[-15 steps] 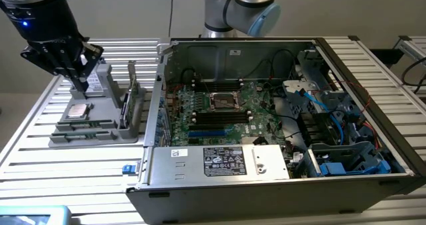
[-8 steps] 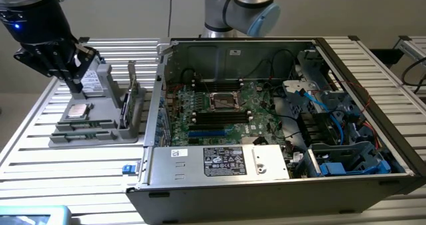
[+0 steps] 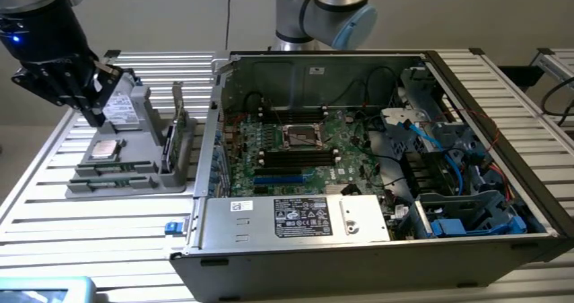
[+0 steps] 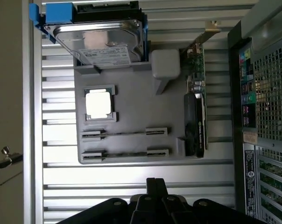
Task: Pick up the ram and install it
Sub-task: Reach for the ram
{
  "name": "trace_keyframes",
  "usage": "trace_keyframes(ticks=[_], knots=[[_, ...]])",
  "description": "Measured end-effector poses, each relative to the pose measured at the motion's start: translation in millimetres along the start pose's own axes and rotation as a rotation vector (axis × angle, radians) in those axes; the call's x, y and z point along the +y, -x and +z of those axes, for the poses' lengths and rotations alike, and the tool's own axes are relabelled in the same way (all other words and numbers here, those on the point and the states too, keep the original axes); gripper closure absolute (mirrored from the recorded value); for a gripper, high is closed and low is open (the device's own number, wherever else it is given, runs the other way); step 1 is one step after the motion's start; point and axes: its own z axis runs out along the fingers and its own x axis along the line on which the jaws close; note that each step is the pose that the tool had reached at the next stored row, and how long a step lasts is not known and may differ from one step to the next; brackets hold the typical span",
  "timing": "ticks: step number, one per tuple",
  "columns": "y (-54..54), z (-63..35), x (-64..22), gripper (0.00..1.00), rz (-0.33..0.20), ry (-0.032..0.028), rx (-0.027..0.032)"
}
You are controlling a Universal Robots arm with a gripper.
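Two ram sticks [image 4: 124, 132] stand on edge in the clips of a grey holder tray [image 4: 131, 102], seen as thin lines from above. In the exterior view the ram [image 3: 112, 166] sits at the tray's [image 3: 134, 182] near end, on that view's left. My gripper [image 3: 93, 118] hangs above the tray beside the hard drive, some way above the ram. Its fingers [image 4: 155, 183] are pressed together, shut on nothing. The open computer case [image 3: 377, 249] lies to the exterior view's right, with the motherboard [image 3: 300, 148] and its dark memory slots [image 3: 300, 156] exposed.
On the tray are a silver hard drive [image 4: 103, 39] in a blue bracket, a processor chip [image 4: 100, 103] and an upright expansion card [image 4: 195, 107]. The case wall [image 3: 211, 135] rises right beside the tray. Cables and drive cages [image 3: 448, 182] crowd the case's far side.
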Motion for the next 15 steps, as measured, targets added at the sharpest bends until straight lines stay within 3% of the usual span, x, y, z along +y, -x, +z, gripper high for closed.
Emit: trace_keyframes(ticks=[10,15], knots=[[-4.2,4.9,12.4,0.89,-0.044,-0.0049,0.0012],[-8.6,6.4,13.8,0.89,-0.062,-0.0084,0.0019]])
